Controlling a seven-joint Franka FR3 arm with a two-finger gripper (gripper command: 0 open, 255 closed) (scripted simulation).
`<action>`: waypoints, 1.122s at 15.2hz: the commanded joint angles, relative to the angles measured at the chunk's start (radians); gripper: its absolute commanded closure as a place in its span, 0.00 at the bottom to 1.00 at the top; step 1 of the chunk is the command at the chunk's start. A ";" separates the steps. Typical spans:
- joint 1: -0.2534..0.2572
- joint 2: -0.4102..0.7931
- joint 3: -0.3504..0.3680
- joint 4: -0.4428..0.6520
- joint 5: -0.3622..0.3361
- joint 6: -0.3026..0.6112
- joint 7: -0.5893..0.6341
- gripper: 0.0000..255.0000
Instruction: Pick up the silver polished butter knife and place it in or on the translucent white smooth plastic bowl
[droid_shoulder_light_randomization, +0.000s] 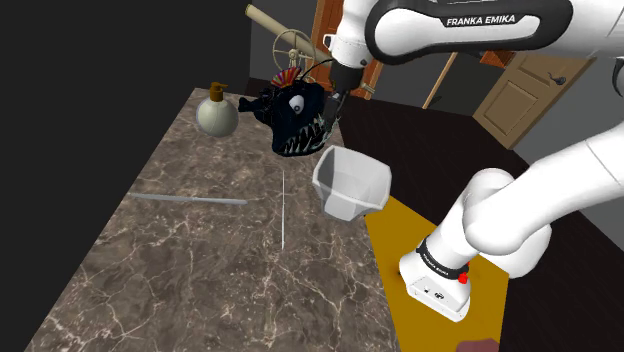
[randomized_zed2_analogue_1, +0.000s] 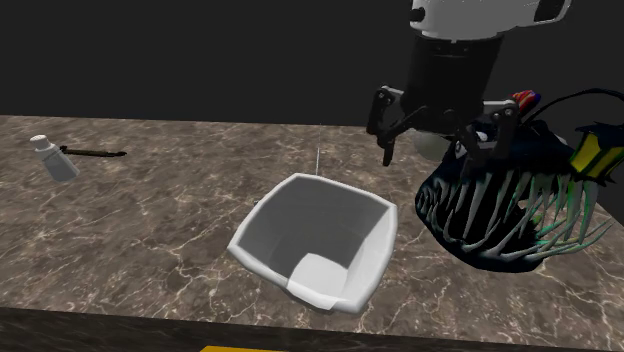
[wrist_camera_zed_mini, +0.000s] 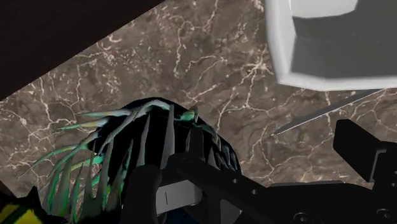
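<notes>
Black gripper open, empty, slim silvery knife just beyond, angular white bowl near, spiky-toothed anglerfish alongside, veined marble counter beneath.

Wrist view: bowl cut off by frame edge; butter knife has one end hidden behind bowl. Anglerfish toy partly covered by claw. Second exterior view: toy cut at right edge; knife only a sliver beyond bowl's far rim.

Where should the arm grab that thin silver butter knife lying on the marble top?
Probably near its middle, from straight above, pinching across its narrow width: the silver butter knife lies flat on the brown marble top, long and thin.
</notes>
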 joint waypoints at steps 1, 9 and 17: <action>0.018 0.068 0.022 0.040 0.007 0.023 0.006 0.00; 0.079 0.316 0.101 0.206 0.005 0.083 0.028 0.00; 0.149 0.570 0.168 0.422 -0.035 0.095 0.055 0.00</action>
